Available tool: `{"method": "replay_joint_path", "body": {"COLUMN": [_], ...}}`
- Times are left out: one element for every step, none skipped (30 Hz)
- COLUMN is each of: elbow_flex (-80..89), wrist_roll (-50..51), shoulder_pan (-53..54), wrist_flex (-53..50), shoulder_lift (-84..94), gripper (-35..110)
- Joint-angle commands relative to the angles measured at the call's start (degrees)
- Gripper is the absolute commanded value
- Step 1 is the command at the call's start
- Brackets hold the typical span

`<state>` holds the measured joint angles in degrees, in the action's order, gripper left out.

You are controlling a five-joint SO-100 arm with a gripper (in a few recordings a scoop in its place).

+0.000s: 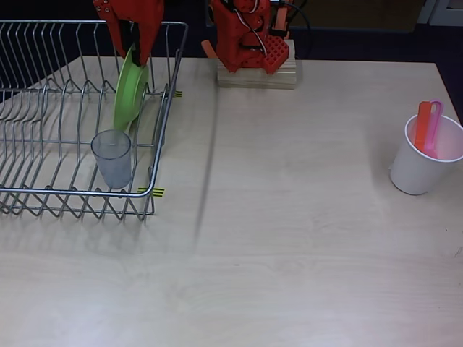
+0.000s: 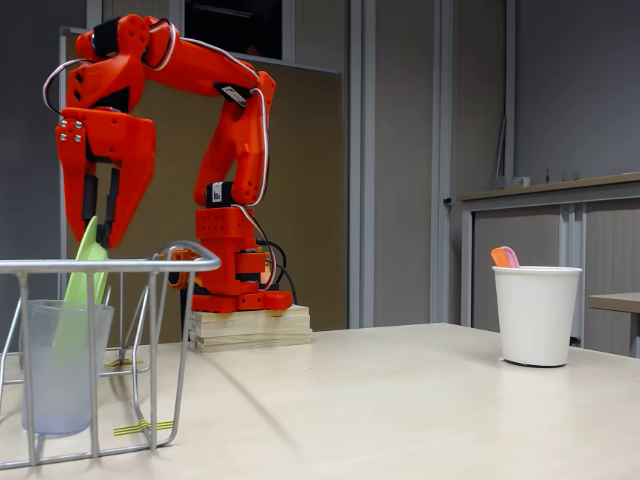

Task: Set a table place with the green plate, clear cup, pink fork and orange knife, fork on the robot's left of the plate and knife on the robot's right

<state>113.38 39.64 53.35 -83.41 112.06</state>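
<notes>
One pale wooden table (image 1: 304,238) carries everything, with a wire dish rack (image 1: 43,144) at the left side of the overhead view and the orange-red arm (image 2: 225,150) mounted on a stack of wooden boards (image 1: 257,74) at the far edge. The arm reaches over the rack, its gripper (image 2: 100,225) pointing straight down.

The green plate (image 1: 130,90) stands on edge inside the rack, leaning slightly, its upper rim running up between the gripper's two fingers. In the fixed view the fingers sit only a narrow gap apart, with the top of the plate (image 2: 88,262) caught in that gap, so the jaws appear closed onto the rim; the exact contact is hard to make out from either view. The plate's lower edge is down among the rack wires.

At the right of the table, well apart from the rack, stands a white paper cup (image 1: 419,163). The orange knife (image 1: 422,126) and the pink fork (image 1: 434,129) stand upright inside it, side by side and touching, only their upper ends showing above the cup's rim.

The clear cup (image 1: 112,157) stands upright in the near corner of the rack, just in front of the plate and close beside it.
</notes>
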Motion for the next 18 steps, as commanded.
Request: {"method": "replay_joint_path", "body": {"elbow_flex": [-3.43, -4.31, -5.36, -6.50, -7.65, -8.96, -10.28, -11.60, -13.10, -14.50, -15.82, -17.23, -18.46, -19.78, -20.92, -21.88, -22.76, -23.47], "wrist_roll": [-1.14, -1.67, -2.20, -2.81, -3.60, -4.39, -5.10, -5.71, -6.15, -6.59, -7.03, -7.47, -7.91, -8.44, -8.70, -9.05, -9.23, -9.32], "shoulder_pan": [0.97, 1.14, 1.32, 1.58, 1.76, 2.20, 2.64, 2.90, 3.16, 3.43, 3.60, 3.78, 4.04, 4.31, 4.57, 4.83, 4.92, 4.92], "wrist_flex": [-3.08, -3.87, -4.57, -5.36, -5.98, -6.68, -7.12, -7.56, -8.00, -8.26, -8.44, -8.70, -9.05, -9.58, -10.11, -10.63, -11.07, -11.51], "shoulder_lift": [1.93, 1.93, 1.76, 1.41, 0.97, 0.35, -0.35, -1.05, -1.76, -2.55, -3.34, -4.04, -4.75, -5.45, -5.98, -6.50, -6.86, -7.03], "gripper": [0, 0, 0, 0, 0, 0, 0, 0, 0, 0, 0, 0, 0, 0, 0, 0, 0, 0]}}
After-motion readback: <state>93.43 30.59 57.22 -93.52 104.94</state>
